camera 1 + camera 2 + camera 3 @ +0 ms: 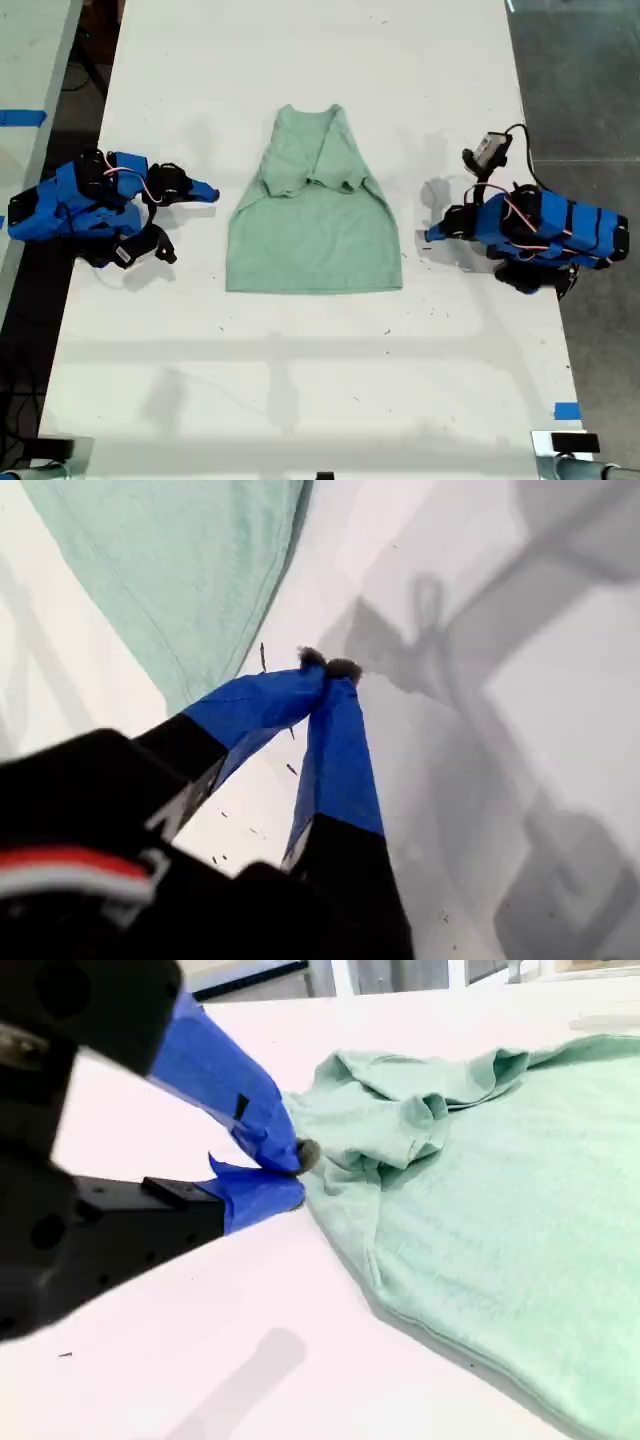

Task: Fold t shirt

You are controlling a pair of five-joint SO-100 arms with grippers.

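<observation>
The pale mint-green t shirt [313,225] lies flat in the middle of the white table [300,380], neck toward the exterior view's top, both sleeves folded in over the chest. My first gripper [430,237] [328,667] rests shut and empty at the exterior view's right, a little off the t shirt [190,570] near its lower side edge. My second gripper [212,193] [296,1174] sits at the exterior view's left with its blue fingers together, close beside the t shirt [480,1220] at the folded sleeve and holding nothing.
Both blue arm bodies [75,205] [545,232] are held above the table beside the shirt. Blue tape marks [566,410] [22,117] sit near the table's edges. Dark floor runs along both long sides of the table.
</observation>
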